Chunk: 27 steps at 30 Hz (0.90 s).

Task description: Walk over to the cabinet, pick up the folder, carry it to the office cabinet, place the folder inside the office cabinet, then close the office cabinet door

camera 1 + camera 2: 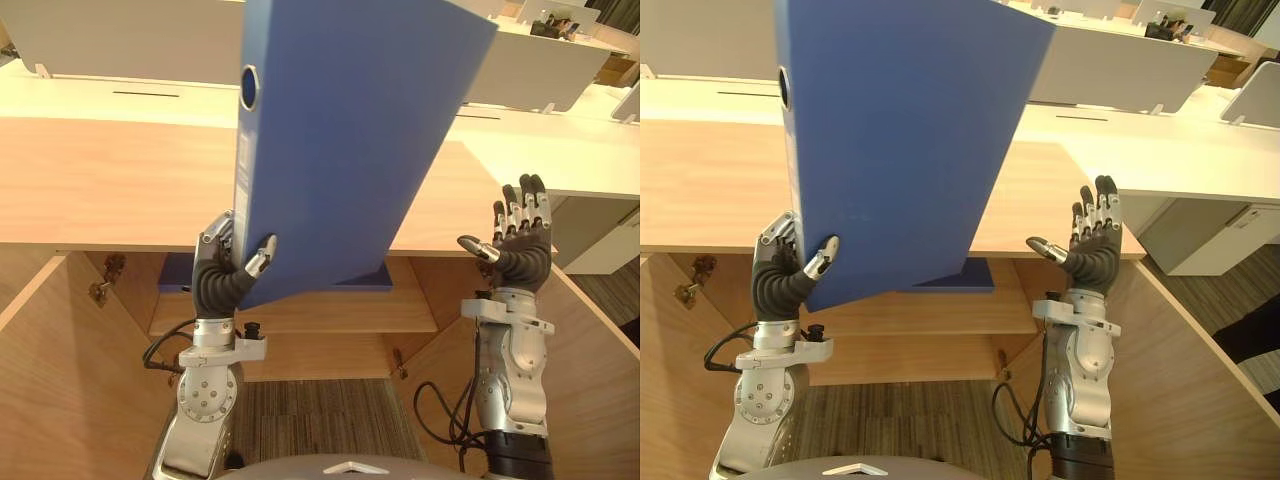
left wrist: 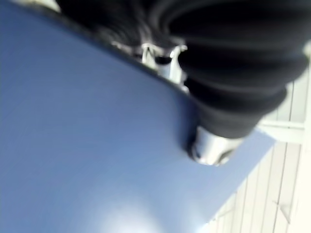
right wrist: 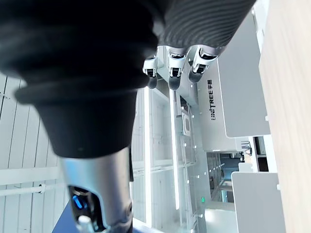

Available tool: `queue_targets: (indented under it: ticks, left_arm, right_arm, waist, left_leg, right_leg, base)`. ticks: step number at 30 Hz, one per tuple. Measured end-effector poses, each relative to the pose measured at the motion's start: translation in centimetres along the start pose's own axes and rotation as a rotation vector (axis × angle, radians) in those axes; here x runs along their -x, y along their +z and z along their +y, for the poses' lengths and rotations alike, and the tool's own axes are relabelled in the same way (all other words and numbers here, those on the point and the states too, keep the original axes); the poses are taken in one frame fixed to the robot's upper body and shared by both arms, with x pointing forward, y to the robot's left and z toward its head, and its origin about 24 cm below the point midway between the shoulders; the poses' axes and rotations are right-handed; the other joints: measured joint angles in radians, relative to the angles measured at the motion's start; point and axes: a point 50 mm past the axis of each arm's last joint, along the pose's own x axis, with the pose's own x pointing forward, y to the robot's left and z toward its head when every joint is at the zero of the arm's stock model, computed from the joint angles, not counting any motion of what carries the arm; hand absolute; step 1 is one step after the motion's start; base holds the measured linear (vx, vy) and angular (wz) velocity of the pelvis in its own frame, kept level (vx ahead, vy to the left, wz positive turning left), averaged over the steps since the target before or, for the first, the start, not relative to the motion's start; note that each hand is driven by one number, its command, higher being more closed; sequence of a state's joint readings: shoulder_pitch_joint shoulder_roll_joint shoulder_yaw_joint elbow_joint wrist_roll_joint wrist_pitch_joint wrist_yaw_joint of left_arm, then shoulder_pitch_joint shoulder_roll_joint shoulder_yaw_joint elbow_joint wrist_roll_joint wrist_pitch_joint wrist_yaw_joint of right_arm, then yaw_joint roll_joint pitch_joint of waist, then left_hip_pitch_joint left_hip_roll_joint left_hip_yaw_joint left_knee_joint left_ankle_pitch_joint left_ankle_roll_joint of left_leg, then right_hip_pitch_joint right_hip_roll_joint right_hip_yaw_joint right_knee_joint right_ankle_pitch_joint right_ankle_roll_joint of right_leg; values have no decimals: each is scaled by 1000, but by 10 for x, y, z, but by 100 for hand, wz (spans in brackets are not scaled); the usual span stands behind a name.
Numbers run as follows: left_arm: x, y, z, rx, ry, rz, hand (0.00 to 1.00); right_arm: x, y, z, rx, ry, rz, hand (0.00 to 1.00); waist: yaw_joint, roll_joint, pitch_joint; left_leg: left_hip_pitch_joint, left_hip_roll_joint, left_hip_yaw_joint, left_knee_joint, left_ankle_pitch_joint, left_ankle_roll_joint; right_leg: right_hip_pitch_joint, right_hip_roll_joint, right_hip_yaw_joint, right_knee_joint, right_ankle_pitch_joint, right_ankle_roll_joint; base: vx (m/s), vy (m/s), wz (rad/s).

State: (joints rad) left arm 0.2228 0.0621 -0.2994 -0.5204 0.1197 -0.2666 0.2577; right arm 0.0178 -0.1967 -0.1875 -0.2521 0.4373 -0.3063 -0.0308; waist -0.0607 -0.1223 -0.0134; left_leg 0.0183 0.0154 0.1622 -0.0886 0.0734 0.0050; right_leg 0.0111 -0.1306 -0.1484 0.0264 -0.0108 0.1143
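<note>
the left hand (image 1: pixel 218 272) clamps a tall blue folder (image 1: pixel 350 130) at its lower spine corner, thumb across the cover, tilted above the open cabinet (image 1: pixel 330 312). the right hand (image 1: pixel 520 240) hovers apart, fingers straight and spread. the folder looks stiff, smooth and probably top-heavy; a second hold on its far edge would likely steady it.

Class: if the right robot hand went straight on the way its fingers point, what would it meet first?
Probably nothing near: the open right robot hand points up past the wooden cabinet top, apart from the blue folder; depth is unclear.
</note>
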Motion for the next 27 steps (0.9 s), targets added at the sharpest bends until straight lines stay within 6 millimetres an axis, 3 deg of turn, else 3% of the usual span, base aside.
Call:
queue_targets:
  ticks: [17, 18, 27]
  left_arm:
    - [7, -9, -15, 5, -167, 38, 100]
    - [7, -8, -15, 5, -167, 36, 100]
    - [9, -7, -14, -12, -183, 11, 100]
  right_arm:
    - [-8, -25, 42, -62, 349, 135, 0]
    - [-7, -27, 43, -63, 357, 149, 100]
    - [0, -41, 47, -87, 421, 239, 100]
  waist:
    - [11, -8, -4]
    - [13, -8, -4]
    - [25, -20, -19]
  left_leg:
    - [-5, -1, -13, -1, 20, 2]
    - [-6, -1, -13, -1, 21, 2]
    - [-21, -1, -16, -1, 24, 0]
  right_leg:
    - [0, 0, -5, -1, 11, -4]
    - [0, 0, -5, -2, 8, -7]
    - [-13, 0, -4, -4, 11, -9]
  base:
    - [-15, 2, 1]
    - [-56, 11, 0]
    - [-17, 5, 1]
